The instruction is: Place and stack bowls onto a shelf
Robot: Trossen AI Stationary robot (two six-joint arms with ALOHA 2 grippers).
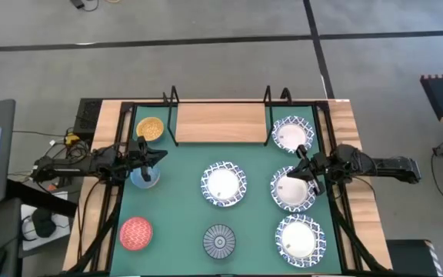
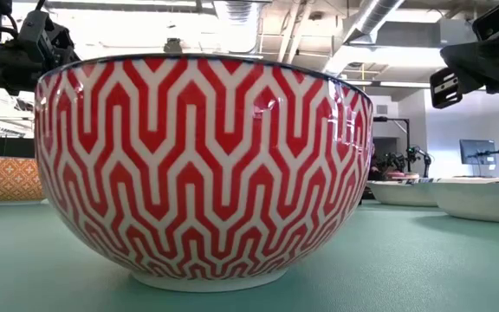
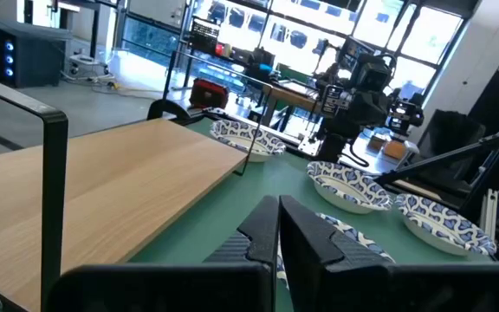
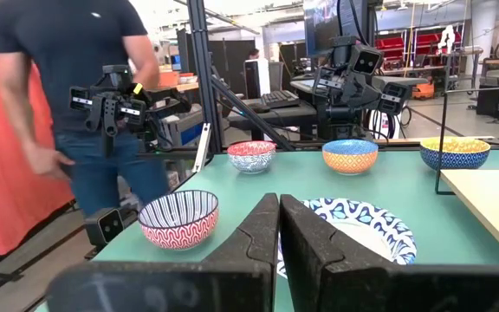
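The shelf (image 1: 214, 123) is a light-wood board in a black wire frame at the far middle of the green mat; it also fills the left part of the left wrist view (image 3: 102, 191). Four white blue-rimmed bowls rest on the mat: one beside the shelf (image 1: 292, 135), one central (image 1: 223, 185), two on the right (image 1: 294, 188) (image 1: 299, 238). The yellow bowl (image 1: 151, 128), light blue bowl (image 1: 144, 177), red bowl (image 1: 136, 233) and dark striped bowl (image 1: 220, 241) stand apart. My left gripper (image 1: 162, 156) hovers shut above the light blue bowl. My right gripper (image 1: 299, 151) hovers shut above the farther of the two right-hand white bowls.
The black table frame (image 1: 121, 115) borders the mat, and the shelf's wire uprights (image 3: 55, 173) rise at its ends. The dark striped bowl's red zigzag outside (image 2: 202, 169) fills the low view. A person (image 4: 68, 87) stands beyond the table's near side.
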